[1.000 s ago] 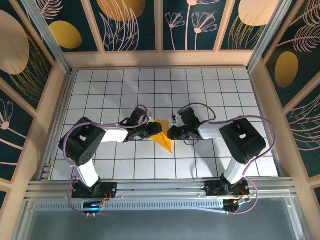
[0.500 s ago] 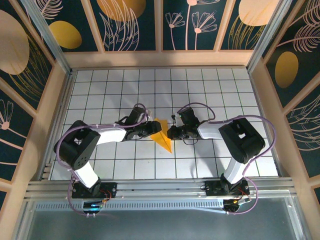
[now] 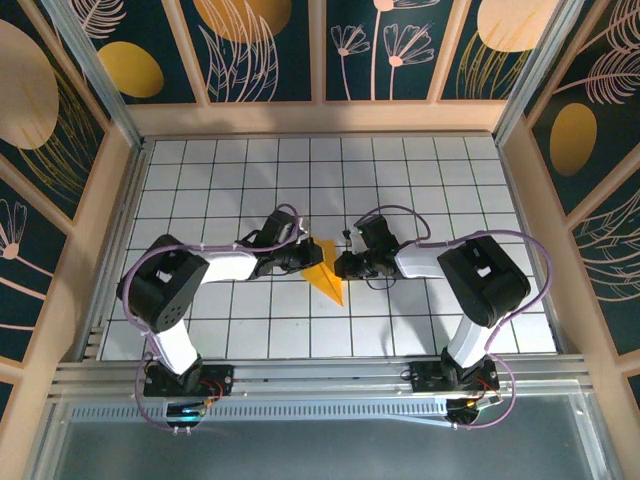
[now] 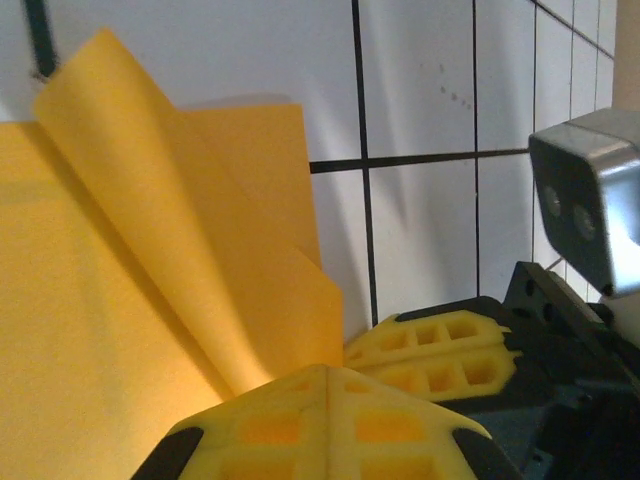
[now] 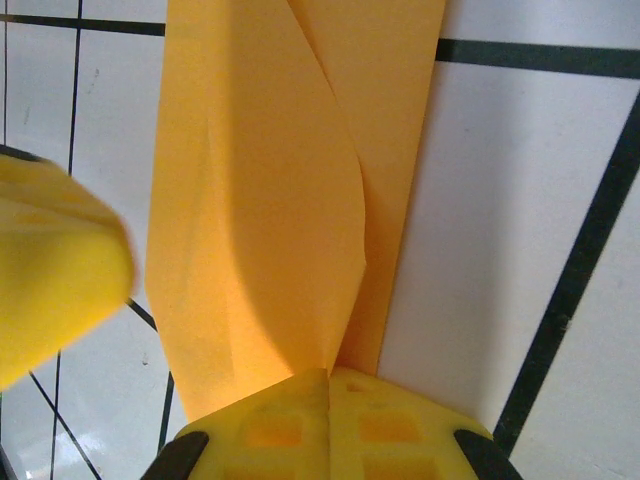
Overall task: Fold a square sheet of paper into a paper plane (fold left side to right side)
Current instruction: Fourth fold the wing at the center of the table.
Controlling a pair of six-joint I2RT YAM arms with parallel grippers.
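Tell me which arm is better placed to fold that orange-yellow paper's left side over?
Probably left: the left claw is shut on nothing just above the left side of the folded orange-yellow paper, free to swing it rightward. The right claw pinches the opposite edge.

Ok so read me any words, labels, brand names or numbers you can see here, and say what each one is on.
No readable text anywhere. The folded orange-yellow paper is plain, the white grid tiles carry only black lines, and the wall panels show leaf and oval patterns without lettering.
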